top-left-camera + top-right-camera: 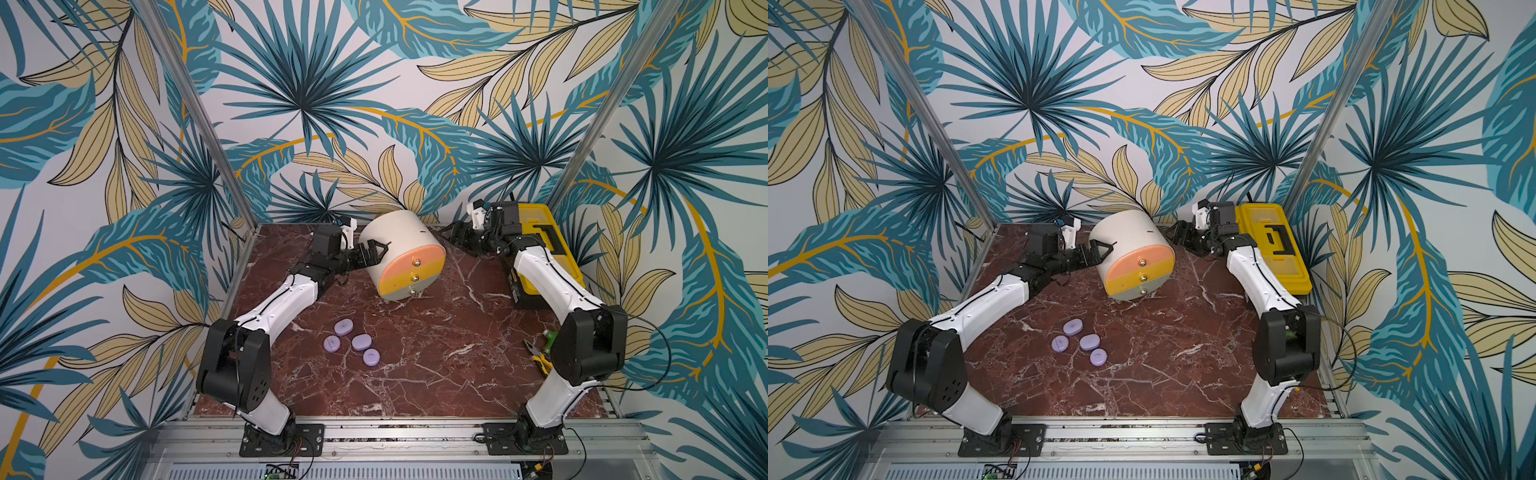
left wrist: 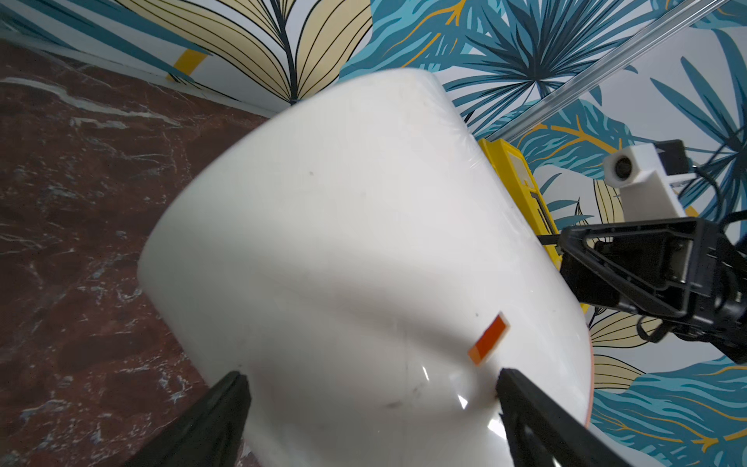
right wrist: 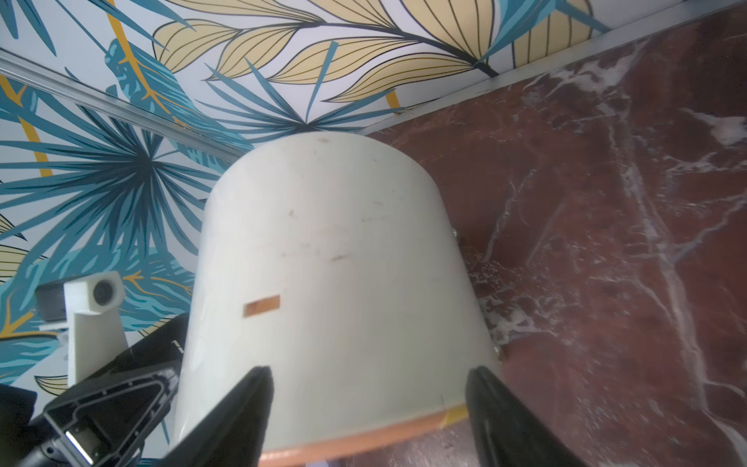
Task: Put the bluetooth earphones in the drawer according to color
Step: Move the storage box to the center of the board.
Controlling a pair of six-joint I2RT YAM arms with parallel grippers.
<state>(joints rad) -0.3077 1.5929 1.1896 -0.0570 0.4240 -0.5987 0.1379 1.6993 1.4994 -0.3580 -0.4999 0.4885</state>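
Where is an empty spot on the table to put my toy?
The biggest bare patch of the red marble table lies at the front, between the four lilac oval earphone cases and the yellow-handled pliers. The back is crowded: left end effector and right end effector flank the cream round-topped drawer cabinet, with the yellow plastic toolbox beside it.

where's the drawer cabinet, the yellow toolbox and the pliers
drawer cabinet [image 1: 395, 235], in a top view, on its cream curved shell
yellow toolbox [image 1: 1283, 270], in a top view, on the near end of its lid
pliers [image 1: 535, 351], in a top view, at the joint just behind the head
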